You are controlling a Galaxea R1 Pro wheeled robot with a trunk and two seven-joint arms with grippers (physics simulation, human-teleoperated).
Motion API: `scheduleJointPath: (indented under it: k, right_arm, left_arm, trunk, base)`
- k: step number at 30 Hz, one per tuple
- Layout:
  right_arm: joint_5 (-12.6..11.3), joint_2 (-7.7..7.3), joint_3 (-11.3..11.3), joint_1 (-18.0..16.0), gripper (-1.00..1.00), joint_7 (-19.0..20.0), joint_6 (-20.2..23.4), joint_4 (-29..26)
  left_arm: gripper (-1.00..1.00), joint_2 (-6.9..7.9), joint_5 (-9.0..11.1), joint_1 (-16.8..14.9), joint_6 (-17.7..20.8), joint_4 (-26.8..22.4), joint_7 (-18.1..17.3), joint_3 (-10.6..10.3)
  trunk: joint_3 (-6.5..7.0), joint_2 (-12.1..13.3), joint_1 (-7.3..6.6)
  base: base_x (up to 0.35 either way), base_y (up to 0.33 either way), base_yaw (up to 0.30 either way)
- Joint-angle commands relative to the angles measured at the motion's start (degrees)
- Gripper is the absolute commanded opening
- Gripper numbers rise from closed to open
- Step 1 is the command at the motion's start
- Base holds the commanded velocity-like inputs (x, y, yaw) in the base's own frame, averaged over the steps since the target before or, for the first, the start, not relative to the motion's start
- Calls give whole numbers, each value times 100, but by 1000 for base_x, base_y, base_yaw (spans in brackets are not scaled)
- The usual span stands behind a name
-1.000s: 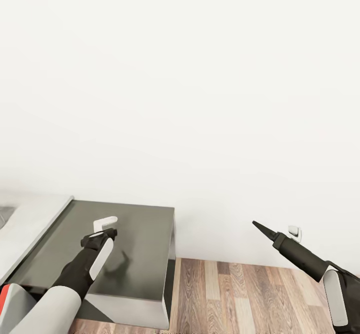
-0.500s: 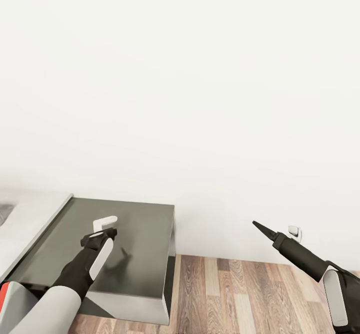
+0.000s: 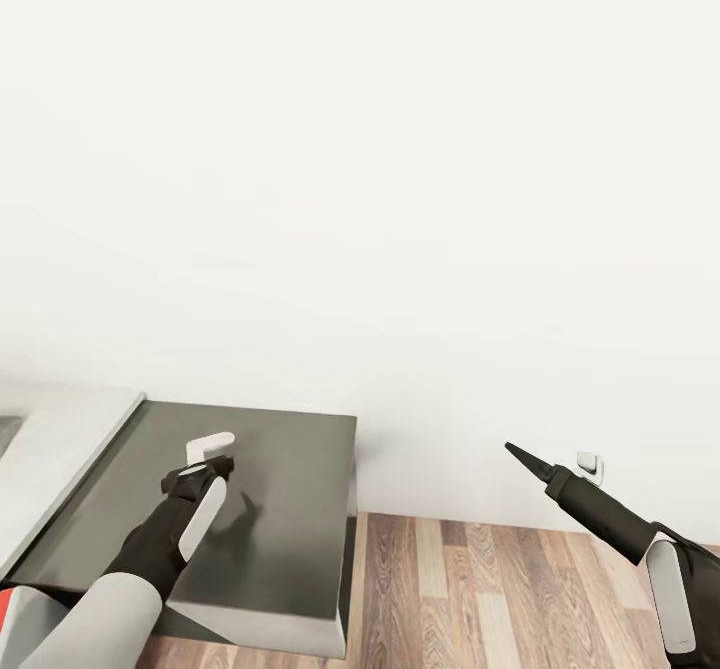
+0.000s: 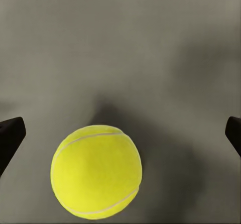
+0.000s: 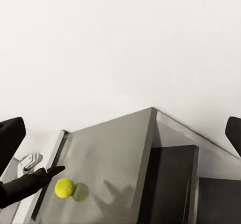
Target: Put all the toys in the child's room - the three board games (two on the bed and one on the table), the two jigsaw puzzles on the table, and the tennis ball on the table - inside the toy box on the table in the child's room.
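While our head camera faces a white wall (image 3: 360,149), our left gripper (image 3: 200,469) hangs over the dark cabinet (image 3: 280,509); our right gripper (image 3: 525,459) points over the floor (image 3: 480,589). At our left wrist, released jaws flank the ball (image 4: 96,171), untouched. From our right wrist, spread jaws frame the ball (image 5: 65,188) on the cabinet.

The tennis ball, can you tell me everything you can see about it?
The tennis ball is round, bright yellow-green and a bit fuzzy-looking, with a thin pale seam curving across it. It sits by itself on the flat dark-grey cabinet top, with a soft shadow beside it. In the left wrist view it lies between the left hand's two black fingertips, which are spread wide and not touching it. In the right wrist view it looks tiny, right by the left arm's pointed tip.
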Motion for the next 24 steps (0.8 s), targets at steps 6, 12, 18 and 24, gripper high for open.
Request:
scheduleJointPath:
  k: [6, 12, 18, 24]
  right_arm:
    - [-17, 0, -5, -4, 100, 6, 33, 3]
    - [-17, 0, -2, -4, 100, 7, 33, 0]
    - [-17, 0, 2, -4, 100, 8, 33, -1]
    - [-17, 0, 3, -4, 100, 5, 33, -2]
  left_arm:
    - [100, 9, 49, -5, 18, -8, 54, -32]
    - [100, 4, 49, -5, 19, -8, 52, -32]
    - [100, -1, 49, -5, 20, -8, 49, -37]
    - [100, -8, 49, -5, 25, -8, 49, -47]
  trunk:
    - [-57, -12, 4]
    - [-104, -12, 4]
    - [-136, -12, 4]
    - [-144, -12, 4]
  base:
    - [29, 18, 0]
    - [16, 22, 0]
    - [57, 171, 0]
    - [19, 70, 0]
